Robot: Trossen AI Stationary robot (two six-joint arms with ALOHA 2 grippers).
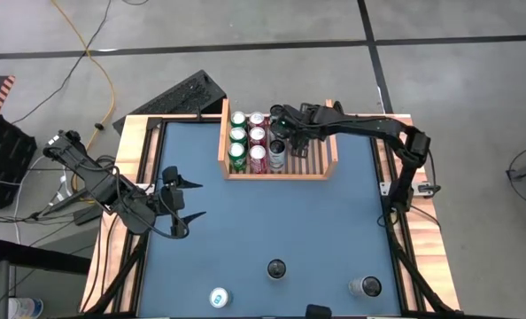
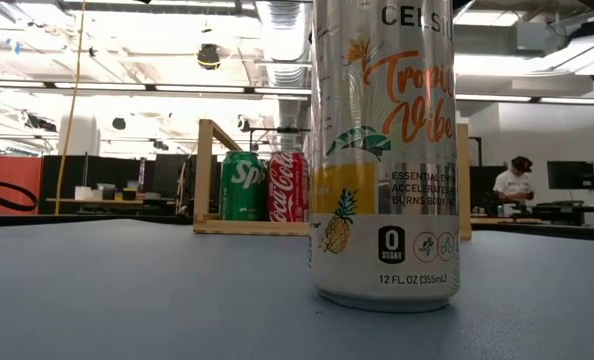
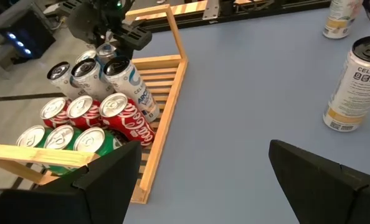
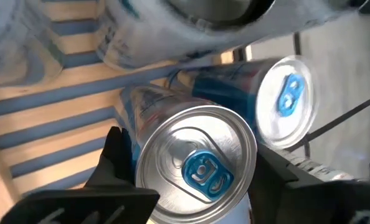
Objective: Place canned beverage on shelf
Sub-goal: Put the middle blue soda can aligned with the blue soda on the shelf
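The light-wood shelf (image 1: 325,155) stands at the table's far middle. It holds a column of green cans (image 1: 237,149), a column of red cans (image 1: 258,146) and white cans (image 3: 119,78). My right gripper (image 1: 279,131) reaches into the shelf from the right and is shut on a white canned beverage (image 4: 194,165), next to another white can (image 4: 288,102). My left gripper (image 1: 180,204) hangs open above the table's left side with nothing between its fingers. My right gripper pinches the can's side wall just below the rim (image 4: 141,168) between its two fingers (image 4: 118,163), one on each side. The fingers slant down from above and from the table's right. The can stands about upright among the white cans. Its bottom is hidden.
Three loose cans stand near the table's front edge: one (image 1: 275,268) in the middle, one (image 1: 366,286) to the right, one (image 1: 219,298) to the left. The low view has a tall can (image 2: 384,150) close in front. Flat bare wood shows along the table's left and right sides.
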